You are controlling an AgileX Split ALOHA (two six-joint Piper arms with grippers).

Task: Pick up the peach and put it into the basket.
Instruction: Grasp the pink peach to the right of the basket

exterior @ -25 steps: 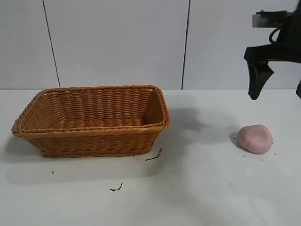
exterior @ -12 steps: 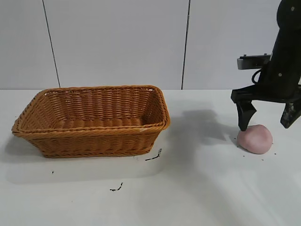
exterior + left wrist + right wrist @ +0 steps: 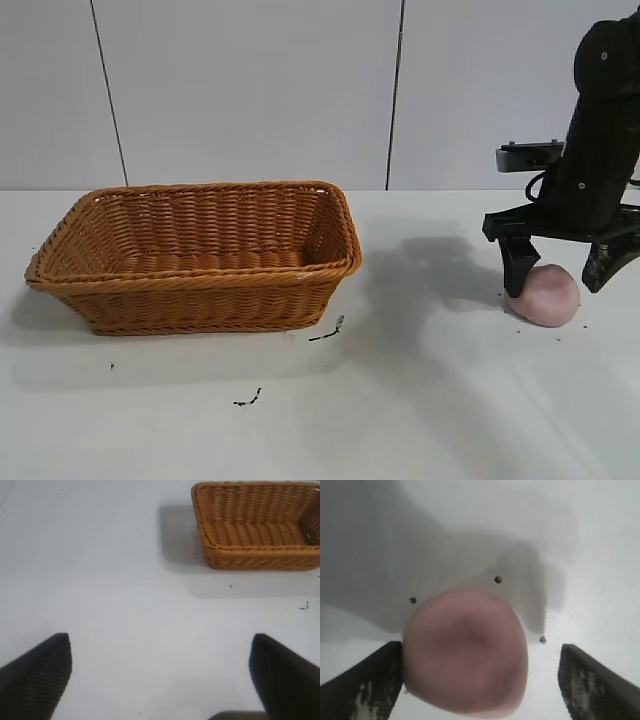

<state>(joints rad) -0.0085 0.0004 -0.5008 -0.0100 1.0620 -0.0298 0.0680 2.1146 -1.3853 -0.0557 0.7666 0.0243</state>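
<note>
Right gripper (image 3: 556,279) open wide astride peach (image 3: 545,294); basket (image 3: 196,258) holds nothing.

A smooth, matte white tabletop (image 3: 420,420) fills the lower half of the frame, dotted with small dark specks (image 3: 248,400). Behind it, across the upper half, stands a pale grey panelled wall (image 3: 250,90) divided by thin dark vertical seams (image 3: 396,95). Soft, even light casts faint shadows.
</note>
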